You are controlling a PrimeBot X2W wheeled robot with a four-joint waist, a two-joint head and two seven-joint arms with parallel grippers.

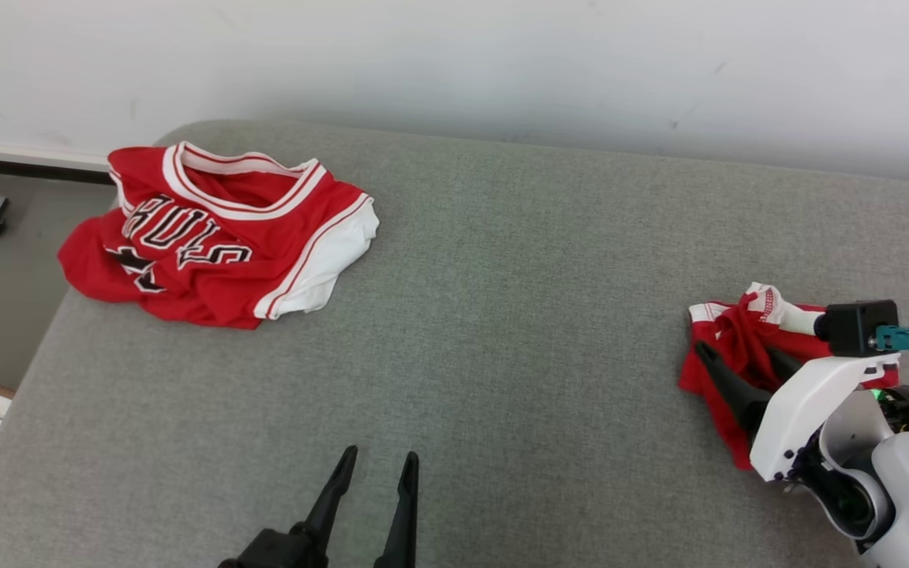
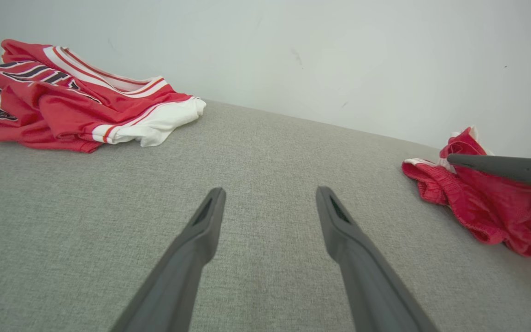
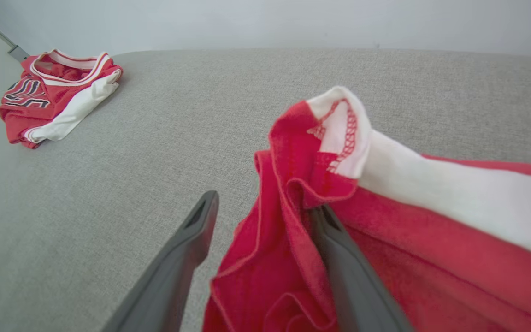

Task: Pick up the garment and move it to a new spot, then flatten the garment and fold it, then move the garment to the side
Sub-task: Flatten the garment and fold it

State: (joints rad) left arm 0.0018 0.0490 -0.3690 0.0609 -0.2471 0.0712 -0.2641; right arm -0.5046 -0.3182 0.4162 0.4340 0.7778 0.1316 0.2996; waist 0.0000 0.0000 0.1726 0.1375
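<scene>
Right gripper [image 1: 735,349] is moving with its two dark fingers opening at a crumpled red garment [image 1: 742,335], which is lying at the right edge of a grey upholstered surface [image 1: 502,276]. In the right wrist view, a raised fold of the red cloth with a white, red-stitched hem is standing between the spread fingers and draping over one of them. The other finger is bare just beside the cloth, and nothing is being pinched. A white band is running across the garment's far side.

Left gripper [image 1: 381,454] is hovering low over the near middle of the surface. Its fingers are likewise parted, holding nothing, and it is well apart from both pieces of clothing.

At the far left corner of the surface, a red jersey [image 1: 210,237] with white trim and black lettering is lying in a loose heap, one edge hanging near the rounded corner. A pale wall [image 1: 454,63] is running behind the surface.
</scene>
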